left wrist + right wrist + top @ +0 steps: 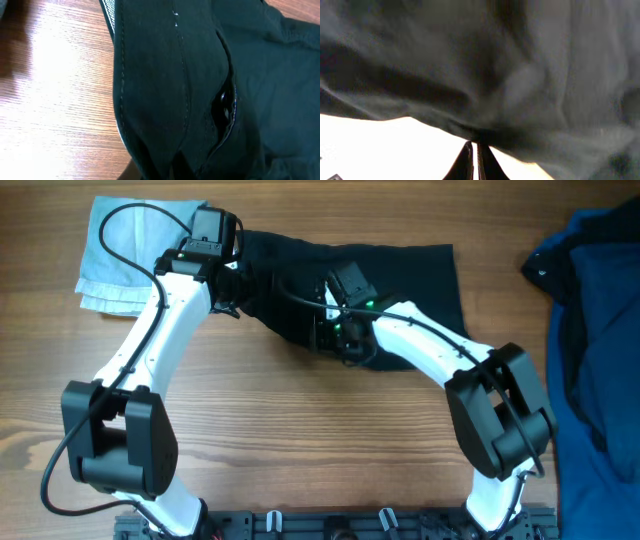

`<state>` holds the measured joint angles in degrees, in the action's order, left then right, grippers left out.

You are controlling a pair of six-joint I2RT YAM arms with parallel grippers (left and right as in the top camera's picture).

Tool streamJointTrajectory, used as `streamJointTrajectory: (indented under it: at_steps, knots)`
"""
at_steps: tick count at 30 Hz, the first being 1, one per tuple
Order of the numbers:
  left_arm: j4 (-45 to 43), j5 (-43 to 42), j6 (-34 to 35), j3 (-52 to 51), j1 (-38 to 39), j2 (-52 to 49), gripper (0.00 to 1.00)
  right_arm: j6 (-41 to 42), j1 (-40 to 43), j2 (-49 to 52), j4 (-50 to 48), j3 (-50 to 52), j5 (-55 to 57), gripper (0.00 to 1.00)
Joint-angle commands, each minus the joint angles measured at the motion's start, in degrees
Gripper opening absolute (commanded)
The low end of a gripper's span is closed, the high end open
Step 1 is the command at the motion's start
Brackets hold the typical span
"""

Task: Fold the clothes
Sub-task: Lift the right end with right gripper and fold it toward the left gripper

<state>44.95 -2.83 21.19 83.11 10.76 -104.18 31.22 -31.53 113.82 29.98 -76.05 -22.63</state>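
The black shorts (400,275) lie across the far middle of the table, partly bunched between my two grippers. My left gripper (226,278) is at their left end. In the left wrist view the black cloth (165,75) fills the middle and right of the frame and gathers at my left gripper (165,172), whose fingers are mostly hidden by it. A white inner strip (108,15) shows along the cloth's edge. My right gripper (335,315) is over the middle of the shorts. In the right wrist view its fingers (475,147) are pressed together on the cloth's (495,65) lower edge.
A pale blue garment (125,250) lies folded at the far left, partly under the left arm. A navy garment (600,330) is heaped along the right edge. Bare wooden table (300,440) runs along the front.
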Motion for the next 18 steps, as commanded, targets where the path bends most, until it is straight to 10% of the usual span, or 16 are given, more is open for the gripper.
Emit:
streamJointTrajectory:
  at_steps: [1,18]
  knots:
    - [1.38,4.24,-1.55,1.66,-0.57,2.95,0.05,-4.39,1.97,-0.20,1.22,-2.10,0.76,0.04]
    - [9.14,5.25,-4.35,1.68,-1.31,4.87,0.04,3.39,4.35,10.29,1.03,-3.48,-4.74,0.04]
